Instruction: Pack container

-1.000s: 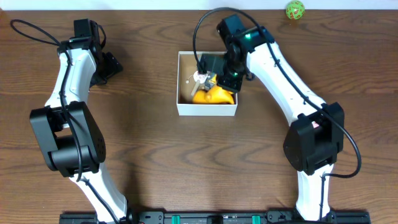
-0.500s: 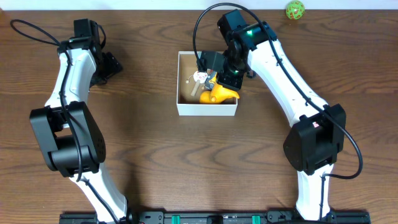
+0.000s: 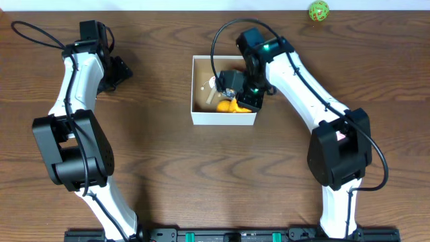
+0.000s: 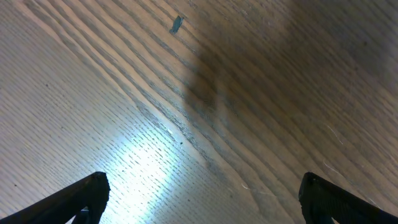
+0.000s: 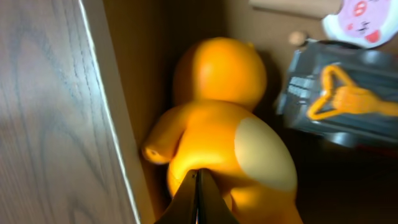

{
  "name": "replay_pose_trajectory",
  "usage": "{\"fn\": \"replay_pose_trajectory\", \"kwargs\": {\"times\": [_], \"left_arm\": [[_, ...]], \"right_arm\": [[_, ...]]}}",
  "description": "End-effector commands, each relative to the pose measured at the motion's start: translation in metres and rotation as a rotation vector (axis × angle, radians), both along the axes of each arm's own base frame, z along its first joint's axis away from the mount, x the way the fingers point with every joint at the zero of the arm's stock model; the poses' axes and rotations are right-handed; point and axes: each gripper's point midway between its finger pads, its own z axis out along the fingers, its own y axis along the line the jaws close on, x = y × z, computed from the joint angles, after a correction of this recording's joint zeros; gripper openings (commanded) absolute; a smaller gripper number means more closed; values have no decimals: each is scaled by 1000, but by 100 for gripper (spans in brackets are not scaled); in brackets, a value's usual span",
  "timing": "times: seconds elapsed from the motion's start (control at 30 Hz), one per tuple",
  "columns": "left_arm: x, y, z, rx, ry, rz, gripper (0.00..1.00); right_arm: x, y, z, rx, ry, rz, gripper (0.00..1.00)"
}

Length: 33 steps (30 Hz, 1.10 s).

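**Orange toy in the cardboard-lined box, right tool pressed together over it**

The container (image 3: 224, 119), a square, shallow, lidless box with white outer walls and a matte brown cardboard interior, sat on the wood-grained worktop (image 3: 168, 175) just toward 12 o'clock from centre. Inside, toward its 5 o'clock corner, lay a smooth, glossy orange toy (image 5: 214, 81) with a round head, a bulging body and a pale cream oval patch, tucked against the box wall. Beside it lay a grey packet (image 5: 348, 121) holding an orange Y-shaped piece, and a white rounded tag (image 5: 360, 15) with pink marks.

The right tool (image 5: 198, 198) was pressed together into a thin dark wedge just over the toy's body; whether it touched could not be told. The left tool (image 4: 208, 199) was spread wide over bare worktop near 10 o'clock, well apart from the box. A small speckled green ball (image 3: 318, 11) rested at 1 o'clock.
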Motion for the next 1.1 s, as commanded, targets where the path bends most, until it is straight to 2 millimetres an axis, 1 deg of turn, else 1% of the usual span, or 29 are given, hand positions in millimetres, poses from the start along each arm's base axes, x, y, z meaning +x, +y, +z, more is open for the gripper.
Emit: {"fn": "replay_pose_trajectory", "kwargs": {"times": [0.0, 0.03, 0.1, 0.13, 0.17, 0.23, 0.27, 0.33, 0.43, 0.67, 0.8, 0.93, 1.07], "left_arm": [[-3, 3, -3, 9, 12, 9, 98], [-3, 3, -3, 9, 12, 9, 98], [-3, 3, -3, 9, 12, 9, 98], [-3, 3, -3, 9, 12, 9, 98], [-3, 3, -3, 9, 12, 9, 98], [-3, 3, -3, 9, 12, 9, 98], [-3, 3, -3, 9, 12, 9, 98], [-3, 3, -3, 9, 12, 9, 98], [-3, 3, -3, 9, 12, 9, 98], [-3, 3, -3, 9, 12, 9, 98], [-3, 3, -3, 9, 12, 9, 98], [-3, 3, -3, 9, 12, 9, 98], [-3, 3, -3, 9, 12, 9, 98]], "right_arm": [[-15, -10, -20, -27, 62, -1, 1], [-16, -10, -24, -27, 62, -1, 1], [-16, -10, -30, -25, 58, -2, 8], [-15, -10, -32, -23, 53, -2, 17], [-14, -9, -33, -21, 48, -2, 32], [-10, -7, -33, -13, 32, -12, 56], [-7, -6, -33, -8, 22, -21, 70], [-1, -3, -33, 2, 4, -43, 81], [6, 0, -32, 16, -22, -55, 91], [14, 4, -29, 30, -51, -55, 98], [19, 6, -23, 40, -66, -68, 99], [30, 12, -7, 60, -101, -80, 99], [44, 18, 21, 87, -154, -80, 99]]}}
